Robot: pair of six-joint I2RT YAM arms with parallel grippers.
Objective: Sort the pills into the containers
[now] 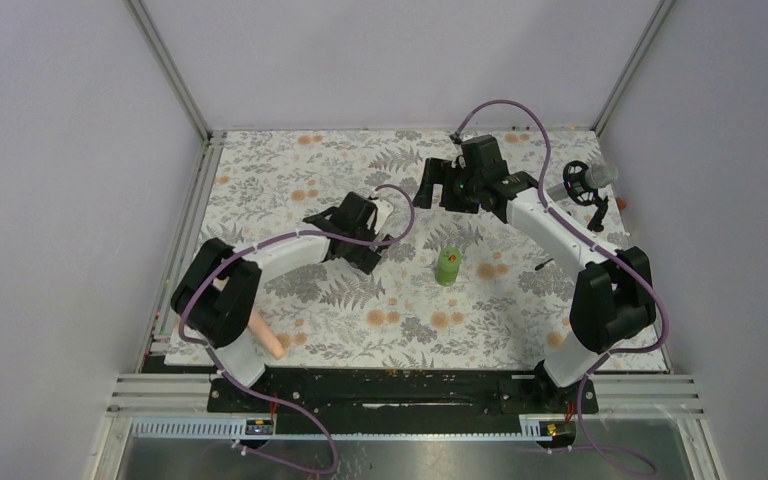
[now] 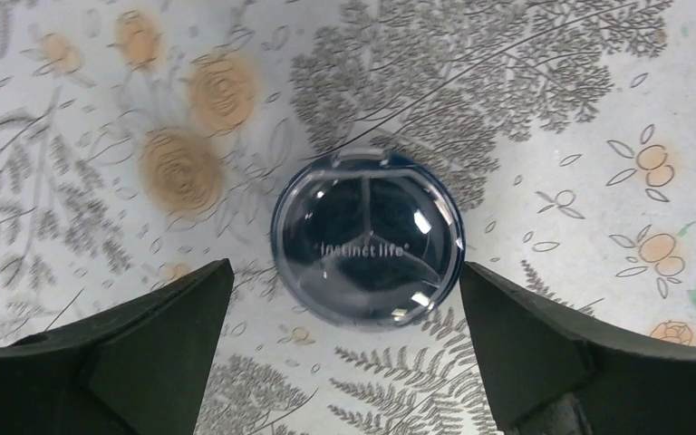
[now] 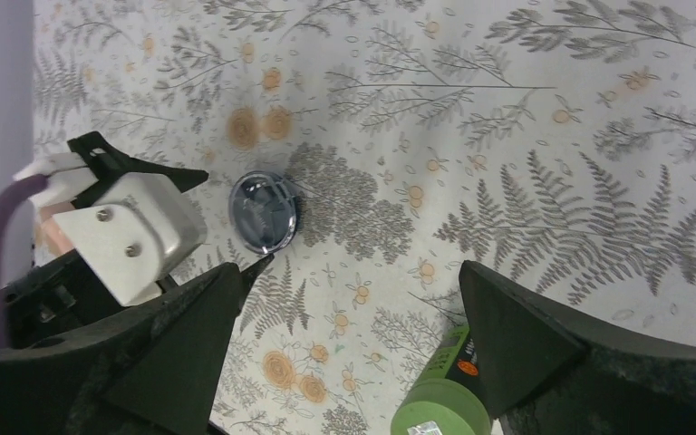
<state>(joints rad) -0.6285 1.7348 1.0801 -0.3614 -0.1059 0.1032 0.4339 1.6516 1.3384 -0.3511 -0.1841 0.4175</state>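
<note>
The shallow dark-blue jar (image 2: 367,240) with a shiny domed lid stands on the flowered mat. My left gripper (image 2: 344,272) is open, its fingertips on either side of the jar's near edge, not touching it. The jar also shows in the right wrist view (image 3: 263,211), just ahead of the left gripper (image 3: 222,217). The green bottle (image 1: 448,265) stands upright mid-table, capped. My right gripper (image 1: 442,195) is open and empty, hovering behind the bottle (image 3: 444,399), which sits by its right finger. I can make out no pills.
A peach-pink rod (image 1: 268,340) lies by the left arm's base. A black round object (image 1: 577,183) with a clear piece stands at the back right, with small orange bits beside it. Metal frame rails border the mat.
</note>
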